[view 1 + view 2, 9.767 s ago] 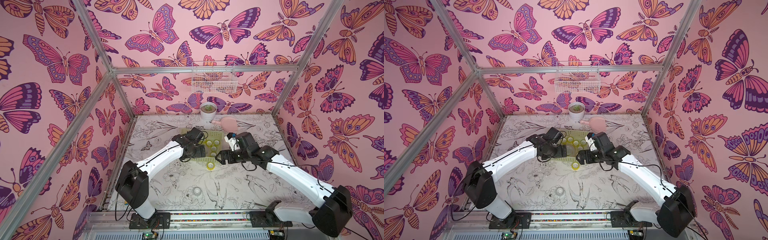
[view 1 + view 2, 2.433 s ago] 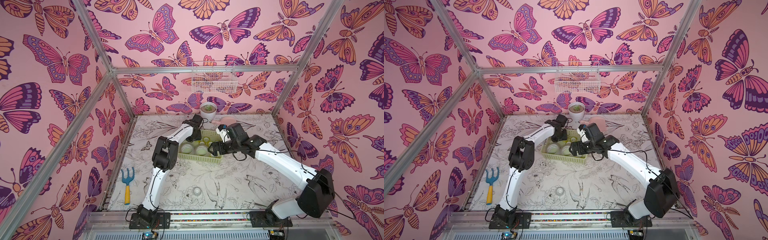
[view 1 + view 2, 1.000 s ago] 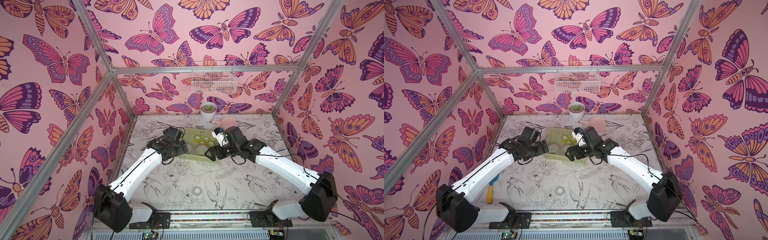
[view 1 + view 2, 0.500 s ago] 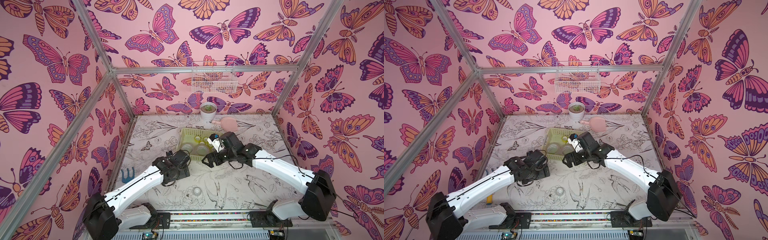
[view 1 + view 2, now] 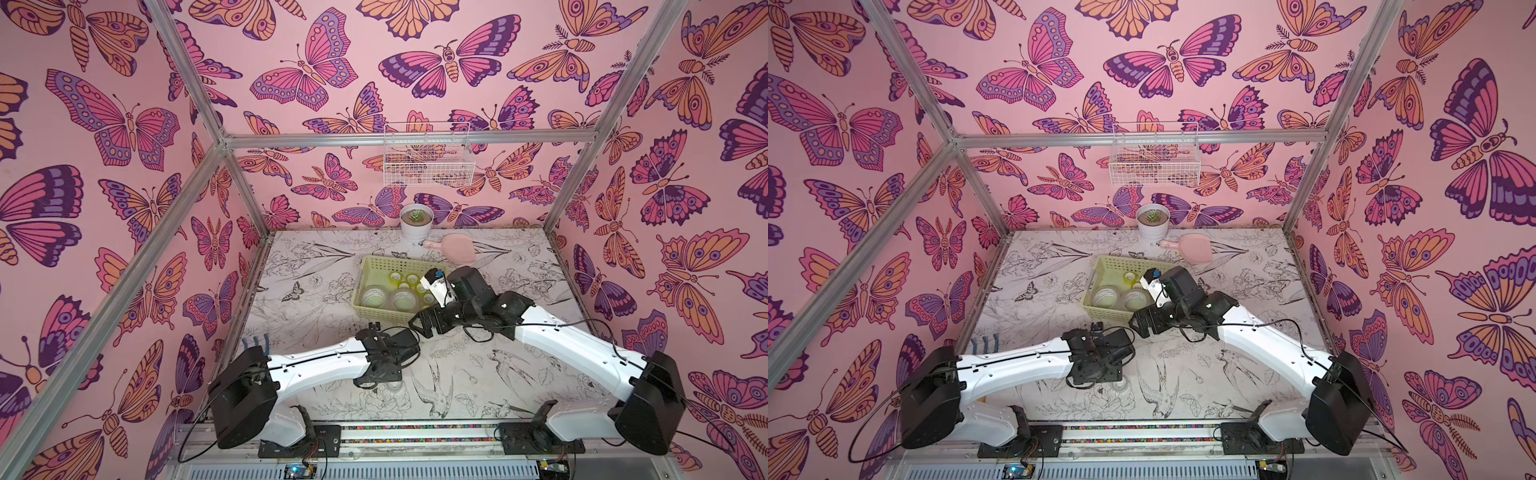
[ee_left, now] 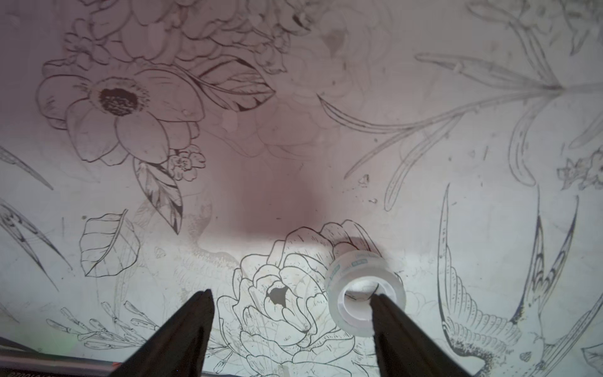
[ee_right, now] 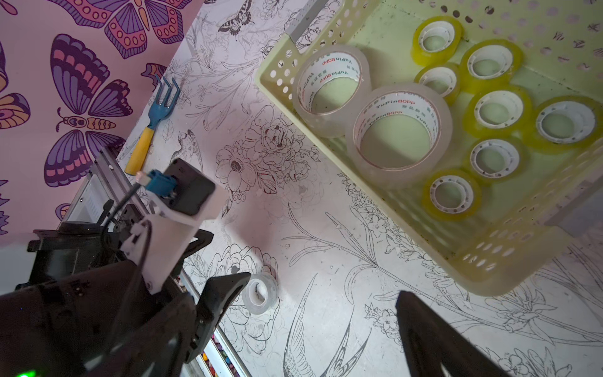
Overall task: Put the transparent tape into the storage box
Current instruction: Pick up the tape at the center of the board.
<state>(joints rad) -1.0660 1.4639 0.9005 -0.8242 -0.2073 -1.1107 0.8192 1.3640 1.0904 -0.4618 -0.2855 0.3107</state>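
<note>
— Looking across from the left, how much of the transparent tape (image 7: 456,213) is sitting outside?

— Just one roll, as far as I'm seeing. Past the garden fork (image 7: 151,127), the left claw (image 6: 290,295) is hanging low over the table (image 6: 293,147) with its jaws standing apart. The small clear roll (image 6: 350,266) is lying flat under it, and one finger (image 6: 401,333) is lining up with its hole. Whether it's touching, I can't tell. Nothing is being gripped.

— And the storage box (image 7: 489,261)?

— It's holding the rest: two big clear rolls (image 7: 401,99) side by side, then seven little yellow rolls (image 7: 481,104) beyond them. The right claw (image 5: 423,324) is hovering by the box's near rim, jaws wide, carrying nothing.

— So one pickup and one drop are remaining?

— That's how I'm judging it.

— Are you reading anything?

— The big rolls' cores are showing "YuPin BOPP" in red, with smaller characters I'm not making out. The small clear roll is carrying greenish print, too small to read.
</note>
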